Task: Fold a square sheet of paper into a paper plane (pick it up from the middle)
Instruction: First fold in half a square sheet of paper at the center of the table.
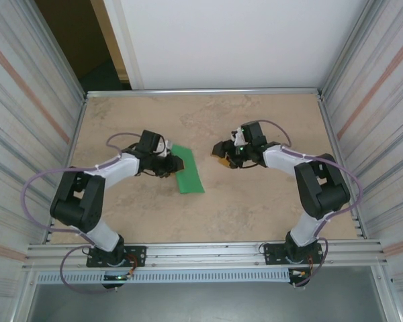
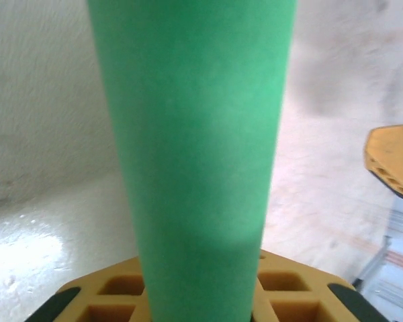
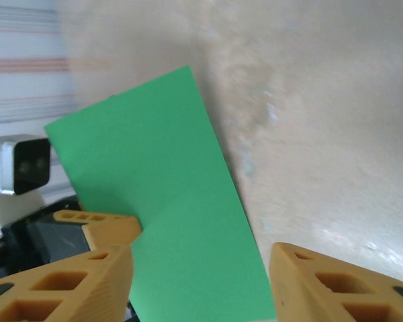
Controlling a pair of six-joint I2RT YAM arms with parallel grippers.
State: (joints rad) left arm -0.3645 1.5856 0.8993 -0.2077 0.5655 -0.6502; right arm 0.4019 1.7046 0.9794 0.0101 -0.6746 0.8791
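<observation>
The square sheet of paper (image 1: 188, 173) was held up off the counter (image 1: 269, 201) by the left claw, a little toward 9 o'clock from the middle. It showed as a long bright green rectangle rather than a square, so I judged it folded in half. Its long sides ran from about 11 to 5 o'clock.

It looked thin, light and limp. It would probably slide on the smooth counter and crease wherever it was pinched. The best hold seemed to be at the middle of a long edge, with a shallow bite so the sheet would not buckle.

The left claw (image 1: 173, 163) sat at the sheet's 9 o'clock edge, holding it. In the left wrist view the green strip lay across the yellow fingers (image 2: 302, 295) and hid the gap between them.

The right claw (image 1: 218, 149) stood off toward 2 o'clock, near the sheet but apart from it. Its fingers (image 3: 80, 282) were spread wide and held nothing.

No brand, label or writing could be read on the paper, the arms or the white camera block (image 3: 20, 164).
</observation>
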